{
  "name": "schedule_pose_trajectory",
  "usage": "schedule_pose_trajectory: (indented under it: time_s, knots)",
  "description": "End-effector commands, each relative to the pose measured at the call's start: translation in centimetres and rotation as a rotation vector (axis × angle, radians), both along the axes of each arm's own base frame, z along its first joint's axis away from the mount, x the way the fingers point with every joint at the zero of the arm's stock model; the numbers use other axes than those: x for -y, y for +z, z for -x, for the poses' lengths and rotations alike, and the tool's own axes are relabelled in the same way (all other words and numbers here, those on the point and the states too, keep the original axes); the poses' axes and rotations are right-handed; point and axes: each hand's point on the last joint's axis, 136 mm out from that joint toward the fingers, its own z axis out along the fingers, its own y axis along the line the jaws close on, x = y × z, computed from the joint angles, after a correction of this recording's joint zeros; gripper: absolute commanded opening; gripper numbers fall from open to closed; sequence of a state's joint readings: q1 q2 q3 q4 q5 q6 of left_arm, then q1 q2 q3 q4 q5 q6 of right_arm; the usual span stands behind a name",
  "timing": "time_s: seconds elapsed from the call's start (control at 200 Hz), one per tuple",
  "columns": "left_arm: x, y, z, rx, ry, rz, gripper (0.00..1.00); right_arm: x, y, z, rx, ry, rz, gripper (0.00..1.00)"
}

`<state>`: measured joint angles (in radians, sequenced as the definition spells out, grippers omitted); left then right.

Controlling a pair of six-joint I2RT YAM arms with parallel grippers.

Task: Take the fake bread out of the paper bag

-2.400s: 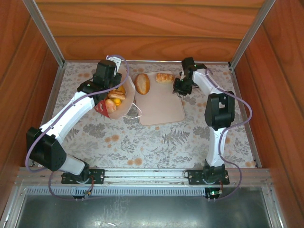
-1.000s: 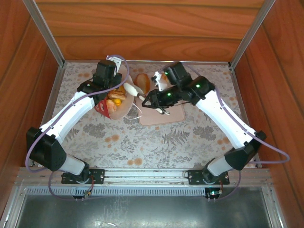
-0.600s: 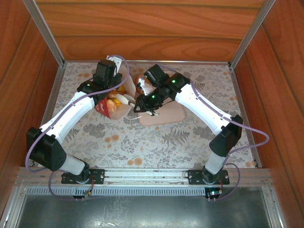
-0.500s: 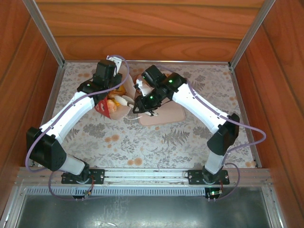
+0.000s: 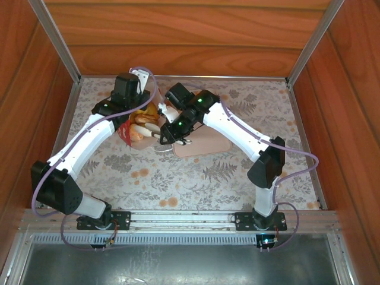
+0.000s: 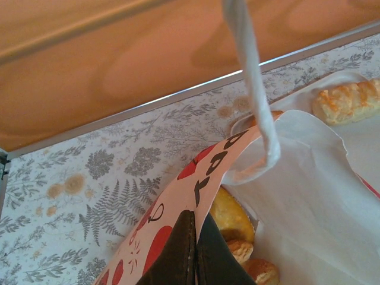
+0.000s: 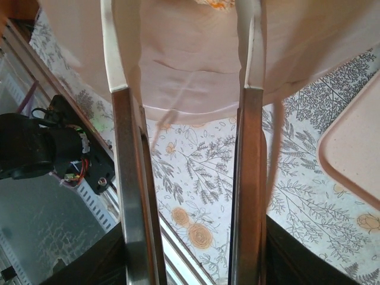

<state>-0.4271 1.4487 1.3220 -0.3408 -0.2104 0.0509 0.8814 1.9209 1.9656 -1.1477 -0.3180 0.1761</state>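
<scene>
The paper bag (image 5: pixel 135 126) leans open toward the right, with several golden pieces of fake bread (image 5: pixel 144 116) in its mouth. My left gripper (image 5: pixel 132 105) is shut on the bag's red-and-white rim (image 6: pixel 178 196). Below that rim I see rolls (image 6: pixel 233 217) inside the bag. My right gripper (image 5: pixel 166 140) is at the bag's mouth, its jaws open. In the right wrist view its two fingers (image 7: pixel 113 53) run up across the bag's pale wall (image 7: pixel 190 65) with nothing between them. One flaky pastry (image 6: pixel 347 101) lies on the beige tray (image 5: pixel 209 142).
The tray sits right of the bag, partly under the right arm; its corner (image 7: pixel 356 163) is beside the fingers. A white cord handle (image 6: pixel 252 77) hangs in front of the left wrist camera. Wooden walls (image 5: pixel 190 41) close in the floral table (image 5: pixel 196 178).
My right arm has swung left from the tray and pushed its open fingers into the bag's mouth. The left gripper kept its hold on the rim and drew back slightly, so the bag shifted.
</scene>
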Motion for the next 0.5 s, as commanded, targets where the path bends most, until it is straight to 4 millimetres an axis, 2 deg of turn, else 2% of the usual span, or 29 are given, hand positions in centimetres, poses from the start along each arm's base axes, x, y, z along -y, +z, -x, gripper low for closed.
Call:
schedule_pose_trajectory:
  time_s: [0.0, 0.495]
  knots:
    - [0.0, 1.5, 0.4, 0.036, -0.011, 0.042, 0.0, -0.2, 0.2, -0.1, 0.027, 0.024, 0.018, 0.5]
    - [0.2, 1.3, 0.4, 0.029, -0.012, 0.057, 0.0, -2.4, -0.8, 0.1, -0.002, 0.074, -0.003, 0.51]
